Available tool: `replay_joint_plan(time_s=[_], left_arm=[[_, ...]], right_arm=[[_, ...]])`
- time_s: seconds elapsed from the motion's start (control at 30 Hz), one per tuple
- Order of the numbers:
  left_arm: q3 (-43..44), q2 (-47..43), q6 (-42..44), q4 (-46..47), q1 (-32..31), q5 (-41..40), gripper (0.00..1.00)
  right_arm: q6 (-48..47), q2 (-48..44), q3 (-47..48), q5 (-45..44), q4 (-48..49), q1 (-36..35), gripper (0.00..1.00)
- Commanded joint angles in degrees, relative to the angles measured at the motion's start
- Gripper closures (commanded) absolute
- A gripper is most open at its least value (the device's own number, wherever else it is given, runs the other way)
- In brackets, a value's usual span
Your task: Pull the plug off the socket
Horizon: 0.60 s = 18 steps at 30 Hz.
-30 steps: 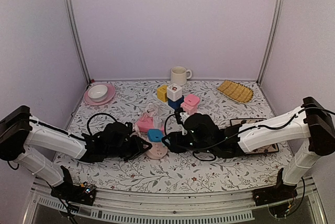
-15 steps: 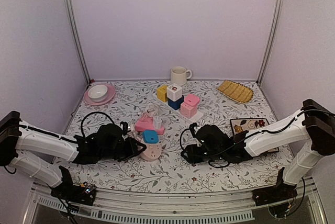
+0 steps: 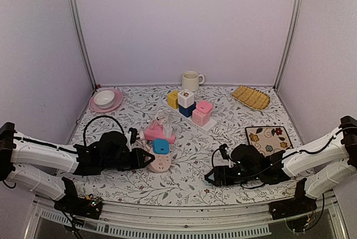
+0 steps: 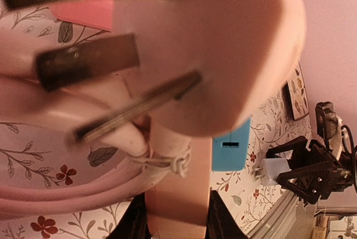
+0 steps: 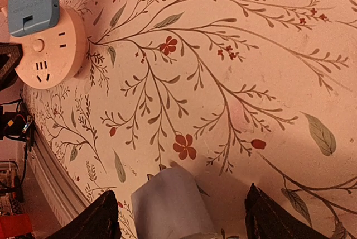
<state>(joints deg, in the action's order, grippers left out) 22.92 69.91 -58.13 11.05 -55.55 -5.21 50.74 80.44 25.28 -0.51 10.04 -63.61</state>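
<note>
The round pink socket (image 3: 160,164) is held just above the floral table with a blue adapter (image 3: 161,146) plugged into its top. My left gripper (image 3: 149,158) is shut on the socket's left edge; in the left wrist view (image 4: 177,216) the dark fingers clamp its pink body (image 4: 181,183). A pink three-pronged plug (image 4: 223,43) on a tied cord fills that view. The light-blue plug (image 5: 167,205) lies on the table between the wide-open fingers of my right gripper (image 5: 181,200), well right of the socket (image 5: 47,49). In the top view that gripper (image 3: 212,176) sits near the front.
A pink object (image 3: 156,133) lies behind the socket. Coloured blocks (image 3: 187,104), a cream mug (image 3: 192,80), a pink plate with a bowl (image 3: 105,100), a yellow woven mat (image 3: 251,97) and a floral coaster (image 3: 268,138) stand further back.
My right gripper has drawn away from the socket, right and toward the front, carrying the light-blue plug off it; its fingers now stand open. The left gripper stays on the socket.
</note>
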Motion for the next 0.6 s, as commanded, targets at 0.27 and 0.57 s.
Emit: replay_joint_plan(time_s=[0.27, 0.57], left_arm=[[3.80, 1.39, 3.76, 4.73, 0.17, 3.08, 1.00], [6.68, 2.89, 11.57, 7.25, 0.05, 9.51, 1.00]], right_arm=[[0.86, -9.11, 0.28, -7.85, -11.59, 0.86, 0.03], [-11.62, -2.56, 14.10, -0.22, -5.21, 0.88, 0.02]])
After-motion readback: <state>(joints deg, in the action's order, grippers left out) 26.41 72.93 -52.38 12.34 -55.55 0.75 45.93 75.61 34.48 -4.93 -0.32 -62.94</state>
